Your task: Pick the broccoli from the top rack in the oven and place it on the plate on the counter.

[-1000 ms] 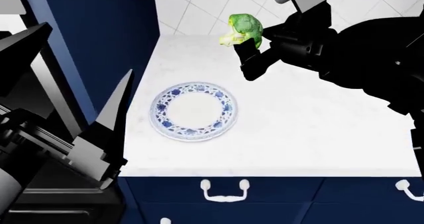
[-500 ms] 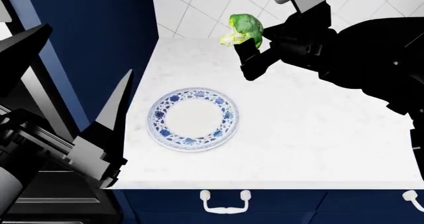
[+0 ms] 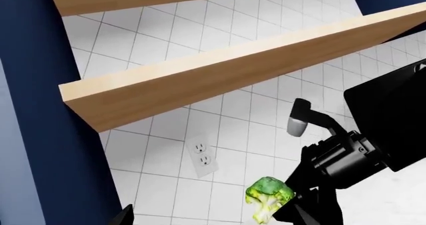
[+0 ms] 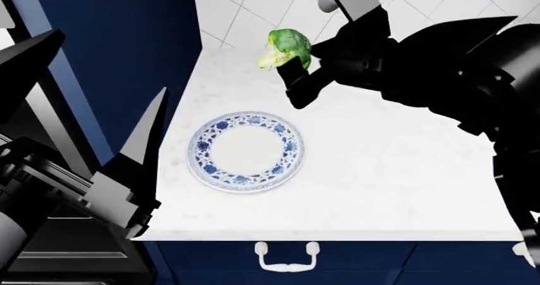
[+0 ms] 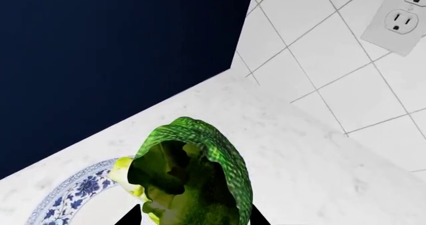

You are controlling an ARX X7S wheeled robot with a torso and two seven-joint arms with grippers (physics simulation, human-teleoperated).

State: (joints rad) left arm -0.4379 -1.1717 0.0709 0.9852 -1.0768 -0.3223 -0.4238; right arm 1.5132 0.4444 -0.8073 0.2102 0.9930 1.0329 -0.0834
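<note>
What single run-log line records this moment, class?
phase: carry | right gripper: shut on broccoli, above counter | plate: bare | left gripper: open, idle | next: likely lower onto plate

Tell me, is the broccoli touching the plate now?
Apart. In the head view the broccoli hangs in the right gripper above the counter, well beyond the plate.

Head view overhead, looking down; wrist views close; all share broccoli (image 4: pixel 284 47).
</note>
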